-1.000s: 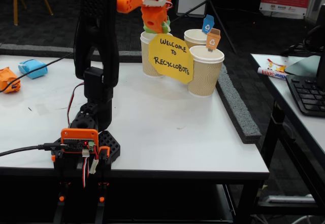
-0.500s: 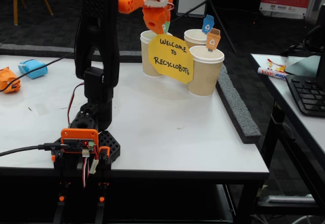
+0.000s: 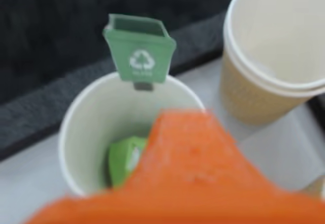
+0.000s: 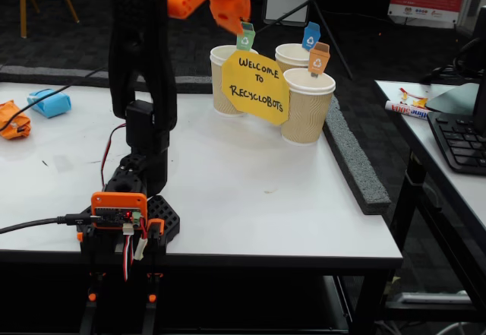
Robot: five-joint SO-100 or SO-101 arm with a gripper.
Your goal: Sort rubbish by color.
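The green rubbish wad (image 3: 124,158) lies inside the white paper cup (image 3: 86,127) that carries the green bin tag (image 3: 139,49). My orange gripper (image 3: 175,132) hangs above that cup, open and holding nothing. In the fixed view the gripper (image 4: 231,12) is lifted above and left of the green-tagged cup (image 4: 222,84). The light blue wad (image 4: 49,102) and the orange wad (image 4: 14,120) rest on the table's far left, well away from the gripper.
Two brown ribbed cups stand beside the white one, the back cup (image 4: 292,54) with a blue tag and the front cup (image 4: 307,107) with an orange tag. A yellow sign (image 4: 256,86) leans against the cups. The arm's base (image 4: 125,213) is near the front edge.
The gripper held the green wad over the green-tagged cup, let it go into the cup, and has since risen and pulled back to the left.
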